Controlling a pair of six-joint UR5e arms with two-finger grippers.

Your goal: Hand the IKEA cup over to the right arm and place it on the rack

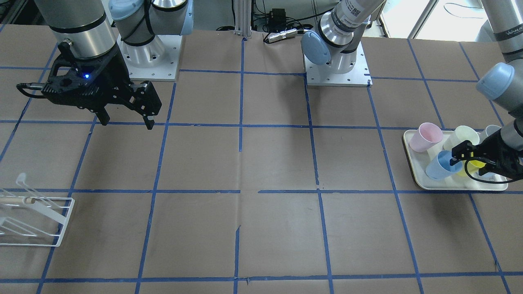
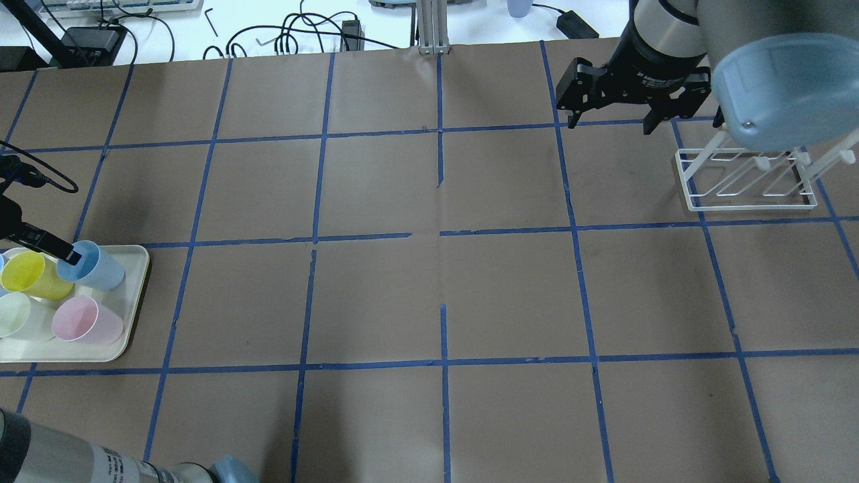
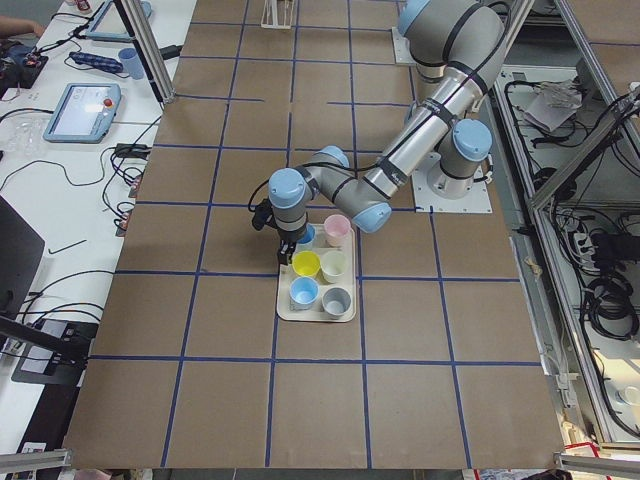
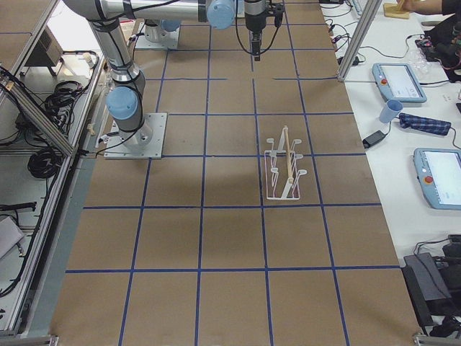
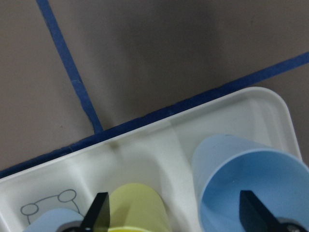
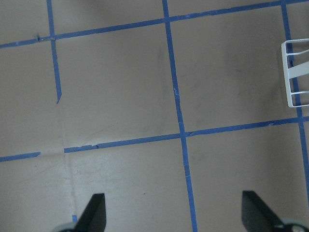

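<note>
A pale blue IKEA cup (image 1: 439, 165) stands upright at a corner of the white tray (image 1: 412, 163); it also shows in the overhead view (image 2: 97, 265) and the left wrist view (image 5: 251, 179). My left gripper (image 1: 463, 157) is open over the tray. One fingertip (image 5: 251, 210) is inside this cup and the other (image 5: 99, 212) is beside the yellow cup (image 5: 137, 208). A second blue cup (image 3: 304, 292) stands on the tray. My right gripper (image 2: 609, 126) is open and empty, held above the table near the white wire rack (image 2: 745, 184).
The tray (image 2: 134, 302) also holds a pink cup (image 2: 87, 320), a pale cream cup (image 2: 13, 314), a yellow cup (image 2: 33, 275) and a grey cup (image 3: 336, 299). The rack (image 1: 36, 216) stands well in from the table's end. Blue tape lines cross the brown table.
</note>
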